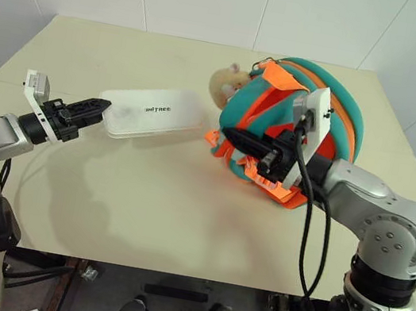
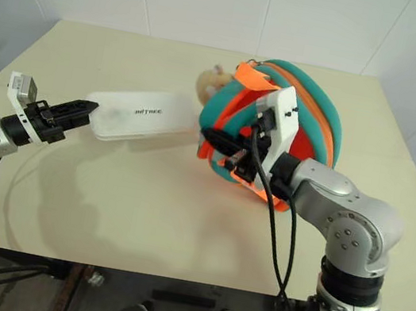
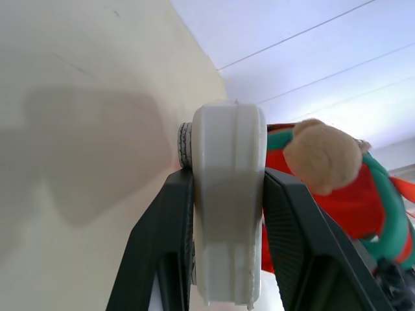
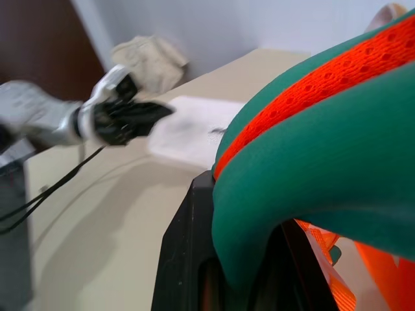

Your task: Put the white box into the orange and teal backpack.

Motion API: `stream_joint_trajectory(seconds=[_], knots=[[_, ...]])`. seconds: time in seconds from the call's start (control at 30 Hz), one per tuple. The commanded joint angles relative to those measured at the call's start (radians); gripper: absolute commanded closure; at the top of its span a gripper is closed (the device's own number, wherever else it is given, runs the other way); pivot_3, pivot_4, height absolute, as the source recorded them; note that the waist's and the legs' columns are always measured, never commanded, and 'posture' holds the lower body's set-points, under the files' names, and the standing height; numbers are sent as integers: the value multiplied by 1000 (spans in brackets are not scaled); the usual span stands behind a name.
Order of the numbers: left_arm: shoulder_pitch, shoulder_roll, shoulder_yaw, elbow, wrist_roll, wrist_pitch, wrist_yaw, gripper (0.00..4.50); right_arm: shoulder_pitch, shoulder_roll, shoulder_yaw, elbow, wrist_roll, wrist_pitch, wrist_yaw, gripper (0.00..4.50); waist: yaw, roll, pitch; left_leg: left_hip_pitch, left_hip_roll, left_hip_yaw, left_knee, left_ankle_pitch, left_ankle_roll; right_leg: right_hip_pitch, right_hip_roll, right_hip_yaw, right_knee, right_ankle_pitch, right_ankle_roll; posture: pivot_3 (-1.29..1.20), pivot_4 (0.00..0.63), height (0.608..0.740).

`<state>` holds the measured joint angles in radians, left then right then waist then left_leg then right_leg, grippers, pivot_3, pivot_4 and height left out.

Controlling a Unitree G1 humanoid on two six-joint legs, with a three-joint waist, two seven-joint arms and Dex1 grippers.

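Note:
The white box [image 1: 155, 112], flat with small dark lettering on top, hangs level above the table and casts a shadow below. My left gripper [image 1: 91, 111] is shut on its left end; in the left wrist view the box [image 3: 227, 194] sits clamped between both black fingers. The orange and teal backpack [image 1: 336, 114] stands at the right of the table, its tan plush head [image 1: 224, 84] facing the box. My right gripper [image 1: 235, 138] is shut on a teal padded edge [image 4: 311, 194] at the backpack's front, holding it raised. The box's right end is close to the backpack.
The beige table [image 1: 141, 216] reaches the white wall at the back. A black cable [image 1: 307, 221] hangs from my right wrist across the table's right front. The table's front edge runs near the bottom of the head views.

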<state>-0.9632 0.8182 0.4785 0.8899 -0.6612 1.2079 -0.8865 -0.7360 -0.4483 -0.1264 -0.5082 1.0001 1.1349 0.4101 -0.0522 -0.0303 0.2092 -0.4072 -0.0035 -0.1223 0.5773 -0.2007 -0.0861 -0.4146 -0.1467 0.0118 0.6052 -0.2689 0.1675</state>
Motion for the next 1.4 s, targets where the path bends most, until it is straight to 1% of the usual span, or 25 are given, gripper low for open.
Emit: stream_joint_trajectory(seconds=[0.03, 0.2, 0.3, 0.37, 0.5, 0.57, 0.67, 0.8, 0.9, 0.97, 1.13, 1.4], knots=[[-42, 45, 0, 17, 2, -32, -45, 3283, -5, -50, -29, -97, 145, -5, 97, 4500, -1, 0, 0, 0, 0, 0, 0, 0, 0, 0, 0, 0, 0, 0, 0, 0, 150, 740], [-63, 53, -22, 43, 16, -53, -64, 3283, 9, -154, -41, -124, 244, -38, 212, 4500, 3, 0, 0, 0, 0, 0, 0, 0, 1, 0, 0, 0, -1, 0, 0, 0, 150, 740], [-74, 51, -33, 55, 27, -64, -75, 3283, 32, -221, -46, -136, 246, -75, 317, 4500, 7, -1, 0, 0, 0, 0, 1, 0, 1, 0, 0, 0, -4, 0, 0, 0, 150, 740], [-80, 50, -43, 62, 34, -72, -83, 3283, 67, -270, -39, -130, 197, -126, 417, 4500, 12, -1, 0, 0, 0, 0, 1, 0, 1, 0, 0, 0, -4, 0, 1, 0, 150, 740], [-86, 48, -59, 69, 45, -88, -98, 3283, 125, -352, 4, -93, 48, -260, 593, 4500, 22, -1, 0, 0, 0, 1, 2, -1, 1, 0, 0, 0, -5, -1, 1, 0, 150, 740], [-82, 53, -71, 58, 55, -112, -114, 3283, 149, -401, 30, -37, -71, -370, 698, 4500, 25, -1, 1, 0, 0, 1, 3, -1, 1, 1, 0, 0, -5, -1, 1, 0, 150, 740], [-77, 61, -86, 48, 64, -126, -142, 3283, 160, -425, 49, 25, -163, -473, 775, 4500, 25, -2, 1, 0, 0, 1, 4, -1, 0, 1, 0, 0, -5, 0, 1, 0, 150, 740], [-59, 76, -96, 10, 70, -182, -202, 3283, 156, -406, 42, 112, -215, -546, 807, 4500, 23, -2, 1, 0, 0, 1, 5, -1, 0, 1, 0, 0, -5, 0, 1, 0, 150, 740], [10, 72, -46, -100, 23, -319, -329, 3283, 156, -405, 43, 138, -237, -565, 810, 4500, 23, -2, 1, 0, 0, 1, 4, -1, 0, 1, 0, 0, -5, 0, 1, 0, 150, 740], [38, 72, -25, -139, 1, -357, -385, 3283, 157, -402, 42, 143, -238, -565, 806, 4500, 24, -2, 1, -1, 0, 1, 4, -1, -1, 1, 0, 0, -5, 0, 1, 0, 150, 740], [49, 75, 16, -154, -13, -486, -464, 3284, 163, -395, 49, 146, -245, -565, 799, 4500, 25, -2, 1, -1, 0, 1, 4, -1, -1, 1, 0, 0, -5, 0, 1, 0, 150, 740], [12, 106, -6, -132, -6, -559, -620, 3284, 160, -389, 53, 169, -261, -562, 793, 4500, 25, -2, 1, -1, 0, 1, 7, -1, 0, 2, 0, 0, -4, 0, 0, 0, 150, 740]])
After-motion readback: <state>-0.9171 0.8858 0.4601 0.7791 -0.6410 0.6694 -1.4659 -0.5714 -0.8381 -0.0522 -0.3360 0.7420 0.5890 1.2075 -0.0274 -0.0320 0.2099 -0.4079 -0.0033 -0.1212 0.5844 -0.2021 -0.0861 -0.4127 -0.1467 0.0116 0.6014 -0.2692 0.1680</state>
